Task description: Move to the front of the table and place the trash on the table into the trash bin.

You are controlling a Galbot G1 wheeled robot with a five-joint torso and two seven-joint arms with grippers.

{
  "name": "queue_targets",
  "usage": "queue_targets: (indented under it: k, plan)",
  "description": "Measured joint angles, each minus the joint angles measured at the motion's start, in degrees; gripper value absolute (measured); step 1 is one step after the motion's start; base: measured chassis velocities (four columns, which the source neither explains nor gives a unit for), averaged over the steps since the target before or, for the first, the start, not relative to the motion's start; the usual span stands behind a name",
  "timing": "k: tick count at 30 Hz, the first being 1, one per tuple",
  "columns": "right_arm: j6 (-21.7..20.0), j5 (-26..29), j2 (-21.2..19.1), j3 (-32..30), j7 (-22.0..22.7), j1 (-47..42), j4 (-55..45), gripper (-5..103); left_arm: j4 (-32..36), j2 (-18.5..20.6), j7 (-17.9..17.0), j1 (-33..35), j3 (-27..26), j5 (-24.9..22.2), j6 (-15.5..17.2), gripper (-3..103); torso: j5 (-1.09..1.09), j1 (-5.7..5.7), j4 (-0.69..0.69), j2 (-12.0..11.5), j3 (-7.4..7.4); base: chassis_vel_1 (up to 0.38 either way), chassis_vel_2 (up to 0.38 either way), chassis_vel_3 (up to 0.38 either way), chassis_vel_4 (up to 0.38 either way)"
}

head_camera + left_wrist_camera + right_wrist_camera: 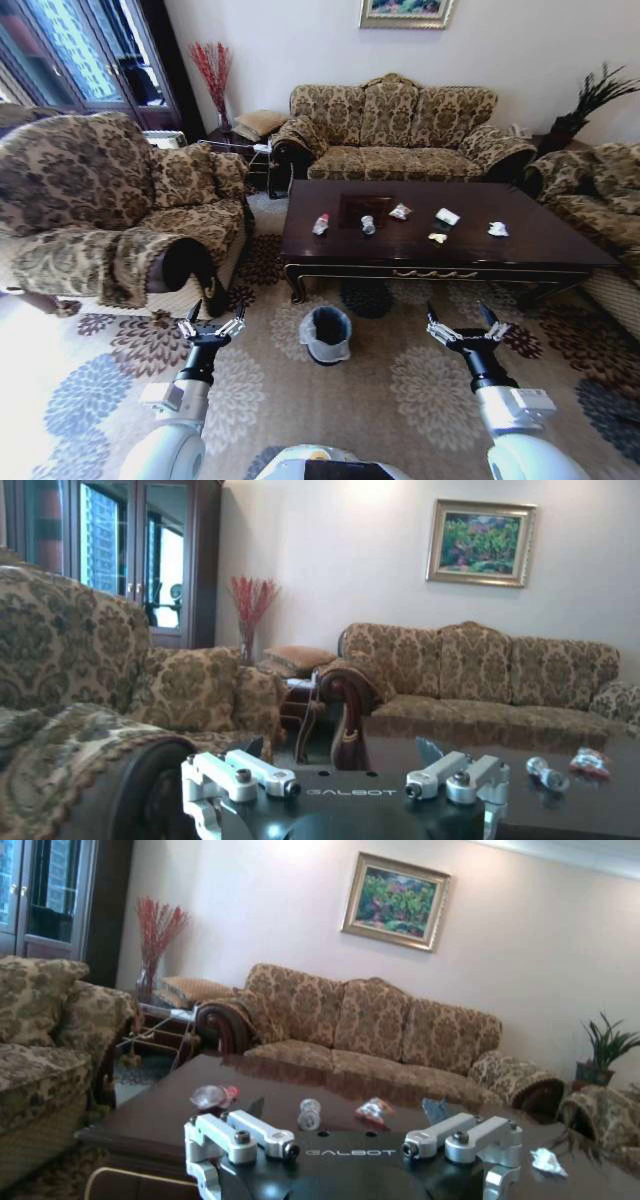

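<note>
The dark coffee table (540,245) stands ahead, before the far sofa (395,125). On the carpet near its front left lies the bag-lined trash bin (326,333). Left gripper (211,319) and right gripper (467,322) hover low, fingers spread wide, empty. On the tabletop: red-capped bottle (321,224), crushed can (368,225), shiny wrapper (400,211), white tissue (497,229).

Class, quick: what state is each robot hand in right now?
Left hand: open, holding nothing.
Right hand: open, holding nothing.
</note>
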State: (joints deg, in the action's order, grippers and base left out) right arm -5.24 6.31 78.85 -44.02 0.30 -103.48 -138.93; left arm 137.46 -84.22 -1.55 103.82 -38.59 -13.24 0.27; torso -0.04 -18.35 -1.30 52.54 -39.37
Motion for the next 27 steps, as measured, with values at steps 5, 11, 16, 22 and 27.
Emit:
queue_targets:
  k: [5,11,16,22,27]
  plan:
    - [0.0,0.0,0.0,0.0,0.0,0.0,0.0,100,0.0,0.0,0.0,0.0,0.0,0.0,0.0,100,0.00,0.00,0.00,0.0,0.00,0.113,0.116,-0.110,-0.111]
    - [0.0,0.0,0.0,-0.1,0.0,0.0,0.0,100,0.0,-0.1,0.0,0.0,0.1,0.0,0.0,100,0.08,0.00,0.02,0.0,-0.01,-0.039,-0.024,0.019,0.024]
    - [0.0,0.0,0.0,-0.1,0.0,0.0,0.0,100,0.0,-0.1,0.0,0.0,0.1,0.0,0.0,100,0.08,0.00,0.00,0.0,-0.01,-0.019,-0.012,0.007,0.009]
    - [0.0,0.0,0.0,0.0,0.0,0.0,0.0,100,0.0,0.0,0.0,0.0,0.0,0.0,0.0,100,0.03,0.00,0.00,0.0,0.00,0.000,0.000,0.000,0.000]
    - [0.0,0.1,0.0,0.0,0.0,0.0,0.0,100,0.0,0.0,0.0,0.0,0.0,0.0,0.0,100,0.06,0.00,0.01,0.0,-0.01,0.000,0.000,0.000,0.000]
